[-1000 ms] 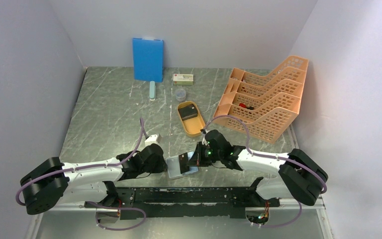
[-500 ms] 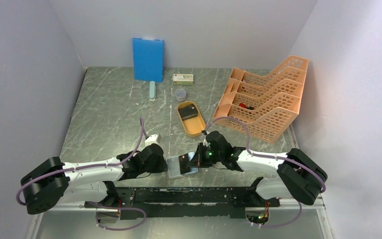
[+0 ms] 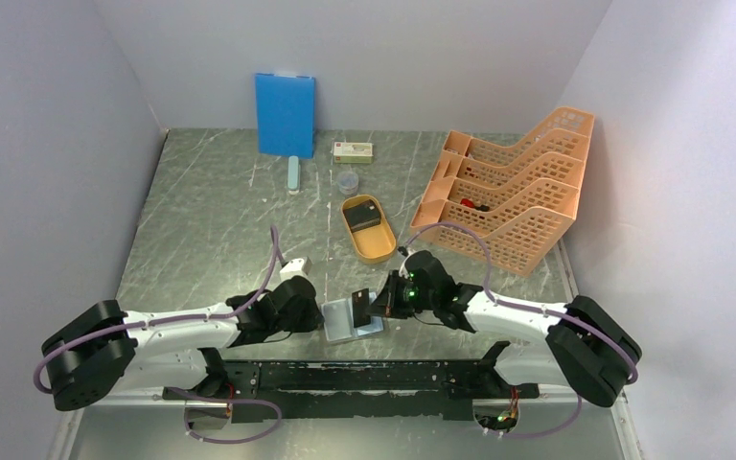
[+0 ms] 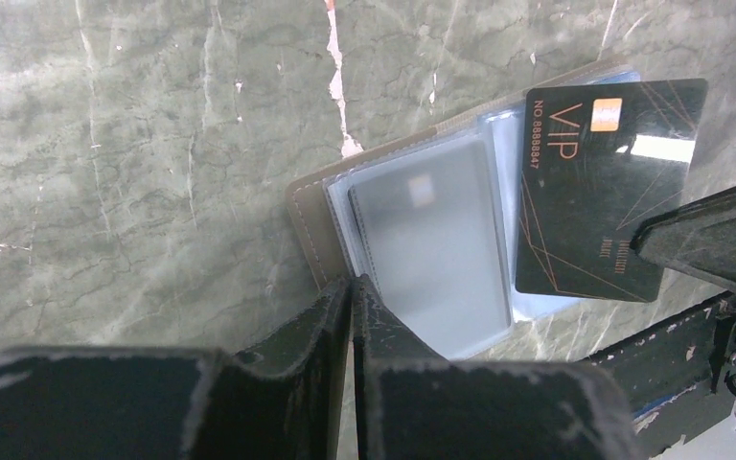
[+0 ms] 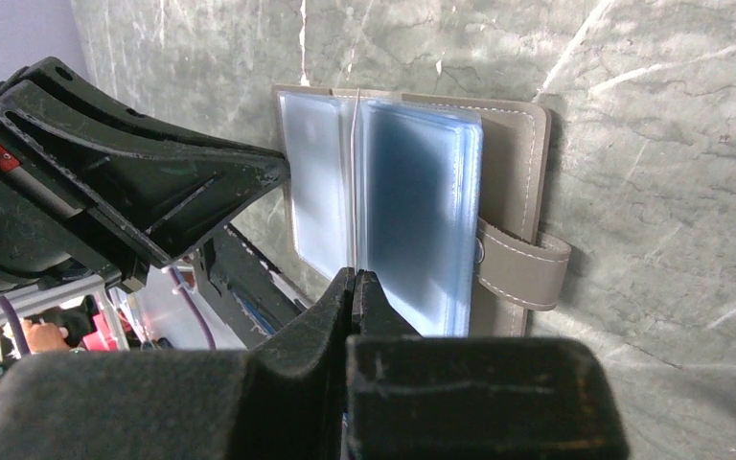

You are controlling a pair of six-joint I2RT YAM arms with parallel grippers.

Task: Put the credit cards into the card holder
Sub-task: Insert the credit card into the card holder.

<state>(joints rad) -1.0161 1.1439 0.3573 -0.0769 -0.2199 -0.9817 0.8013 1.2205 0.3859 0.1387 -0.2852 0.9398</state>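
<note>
A blue board [image 3: 285, 113] leans on the back wall; an oval tray [image 3: 374, 255] lies beside an orange rack [image 3: 513, 201].

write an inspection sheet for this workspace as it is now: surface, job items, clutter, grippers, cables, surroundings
surface: grey marbled table, no spills seen
job's things: card holder lies open and flat near the arm bases; one black card held over it, not yet in a pocket; more dark cards in the orange tray
clutter: blue board, white-and-green box, small cup, orange file rack
grippers: left gripper shut on the holder's edge; right gripper shut on the black card
cables: purple cables loop over both arms, none lying on the holder
surroundings: pale walls on three sides
</note>
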